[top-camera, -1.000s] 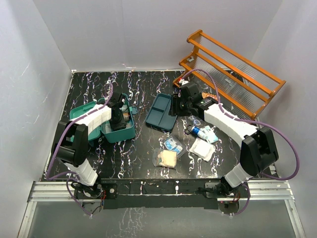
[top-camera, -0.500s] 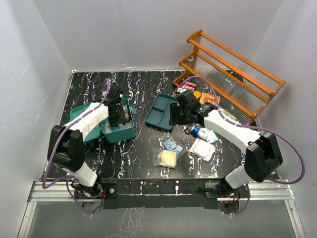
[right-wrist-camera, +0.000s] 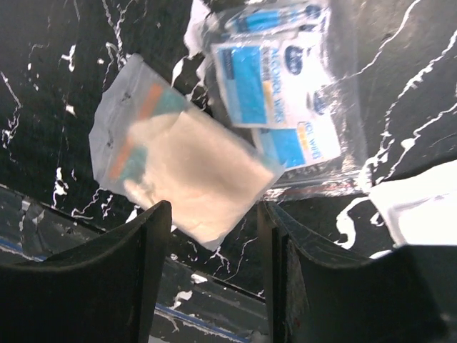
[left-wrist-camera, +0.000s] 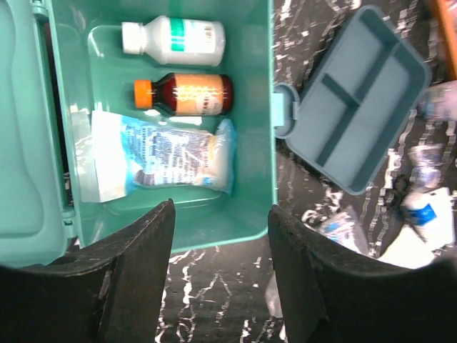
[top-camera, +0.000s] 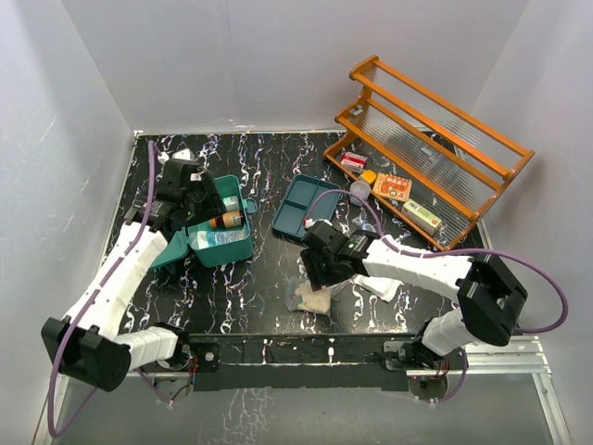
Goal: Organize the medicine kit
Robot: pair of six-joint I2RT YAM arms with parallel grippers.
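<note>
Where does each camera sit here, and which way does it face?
Top external: above and behind the arms, looking down on the table; both arms show.
Left wrist: down at a slant into the open medicine kit, left gripper open.
Right wrist: down at the gauze packet, right gripper open.
Top and left wrist share the divided tray.

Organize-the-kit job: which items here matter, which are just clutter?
Job: medicine kit, open; white bottle, brown bottle and blue pouch inside it; gauze bag and wipes packet loose on the table.
Clutter: orange rack, divided tray (role unclear).
</note>
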